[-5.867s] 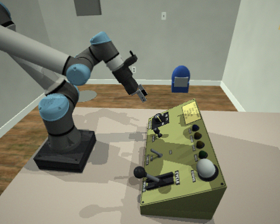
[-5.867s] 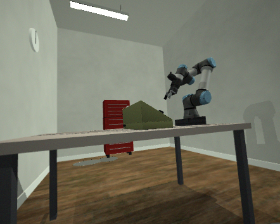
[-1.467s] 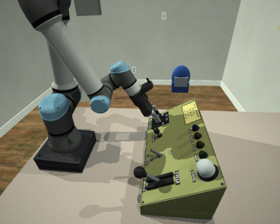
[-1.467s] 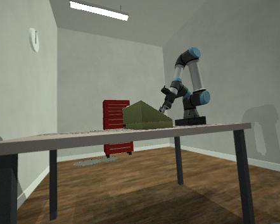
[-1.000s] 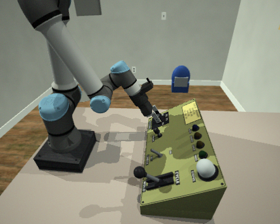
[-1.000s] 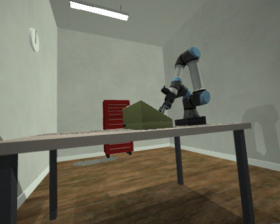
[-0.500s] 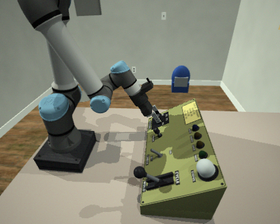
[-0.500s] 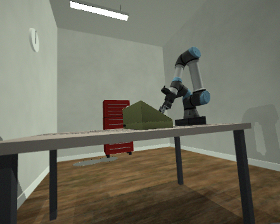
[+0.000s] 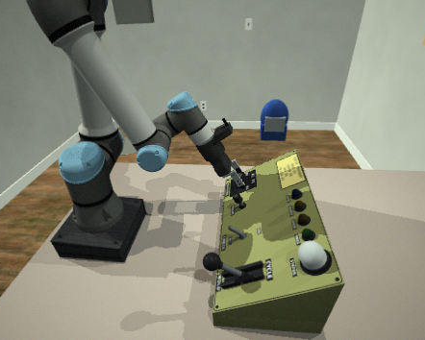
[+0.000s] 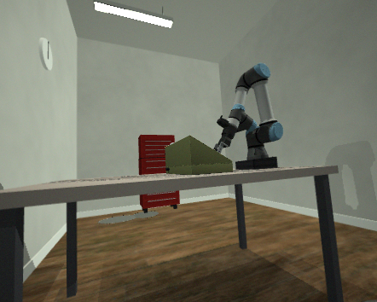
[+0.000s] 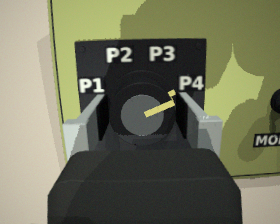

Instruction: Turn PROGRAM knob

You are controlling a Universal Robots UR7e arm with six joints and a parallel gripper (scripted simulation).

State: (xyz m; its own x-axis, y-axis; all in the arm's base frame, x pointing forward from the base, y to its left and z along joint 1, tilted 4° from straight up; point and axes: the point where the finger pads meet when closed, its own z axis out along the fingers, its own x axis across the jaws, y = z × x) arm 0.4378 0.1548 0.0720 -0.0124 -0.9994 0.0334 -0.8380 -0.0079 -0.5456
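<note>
A red metal drawer cabinet (image 10: 156,147) stands on the brown wooden floor (image 10: 192,252) against the far wall. A round white wall clock (image 10: 46,53) hangs on the left wall, and 1 long ceiling light (image 10: 133,14) glows overhead. A blue rounded bin (image 9: 274,119) sits by the white skirting.

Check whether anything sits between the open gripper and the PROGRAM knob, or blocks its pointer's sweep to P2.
Nothing visible does. In the wrist view the open gripper straddles the PROGRAM knob, one finger on each side with a gap. The yellow pointer aims at P4; the dial face across P3 to P2 looks bare.
</note>
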